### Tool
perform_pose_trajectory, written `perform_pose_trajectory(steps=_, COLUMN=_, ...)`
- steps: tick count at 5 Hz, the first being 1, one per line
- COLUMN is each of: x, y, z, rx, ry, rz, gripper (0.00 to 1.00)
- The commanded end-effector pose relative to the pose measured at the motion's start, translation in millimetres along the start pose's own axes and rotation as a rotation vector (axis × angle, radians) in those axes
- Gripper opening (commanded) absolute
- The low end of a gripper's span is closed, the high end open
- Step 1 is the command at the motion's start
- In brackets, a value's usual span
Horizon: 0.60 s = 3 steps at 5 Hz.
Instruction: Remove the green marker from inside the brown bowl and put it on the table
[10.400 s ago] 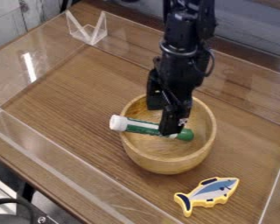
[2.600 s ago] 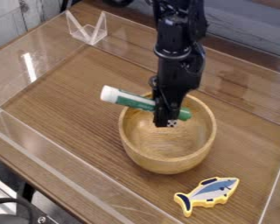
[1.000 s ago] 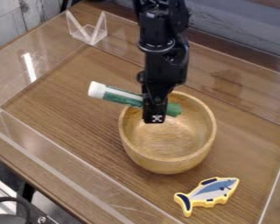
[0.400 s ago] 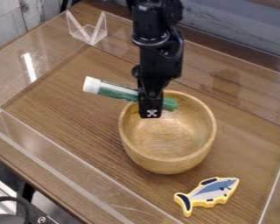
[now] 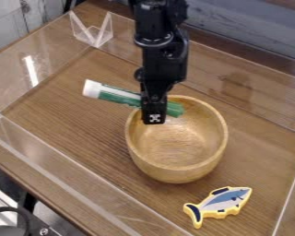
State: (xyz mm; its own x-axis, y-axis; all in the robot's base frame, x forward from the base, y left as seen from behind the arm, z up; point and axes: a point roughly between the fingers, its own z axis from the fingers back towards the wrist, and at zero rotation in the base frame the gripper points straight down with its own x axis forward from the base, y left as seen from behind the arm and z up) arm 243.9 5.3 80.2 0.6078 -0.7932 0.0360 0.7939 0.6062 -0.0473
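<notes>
The gripper (image 5: 153,112) points straight down over the brown bowl's (image 5: 177,164) far-left rim, clenched on the green marker (image 5: 128,97) near the marker's right end. The marker is lifted clear of the bowl's hollow and lies roughly level, its white end reaching out left past the rim over the desk (image 5: 76,101), its green end toward the bowl's middle. The gripper's fingers cover the stretch of barrel they clamp, so the exact grip spot and most of the cap cannot be made out; only a small green tip shows to the right of them. Whether the marker brushes the bowl's rim or passes just above it is hard to tell from this angle. The arm's upper part is cut off by the top edge of the view. The bowl's inside is bare wood. In front and to the right of the bowl lies a small blue-yellow toy fish (image 5: 218,204), apart from it. Clear acrylic walls (image 5: 64,55) edge the desk; glare makes a streak on the left wall.
</notes>
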Motion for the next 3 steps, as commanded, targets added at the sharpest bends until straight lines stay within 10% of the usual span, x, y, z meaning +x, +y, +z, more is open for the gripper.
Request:
perform_pose_trajectory(steps=1, x=0.1, y=7.3, z=19.5, rx=0.05, ry=-0.043, rz=0.009, gripper=0.0)
perform_pose_trajectory(steps=3, x=-4.4, y=12.2, z=26.9, rx=0.05, ry=-0.054, rz=0.011, gripper=0.0)
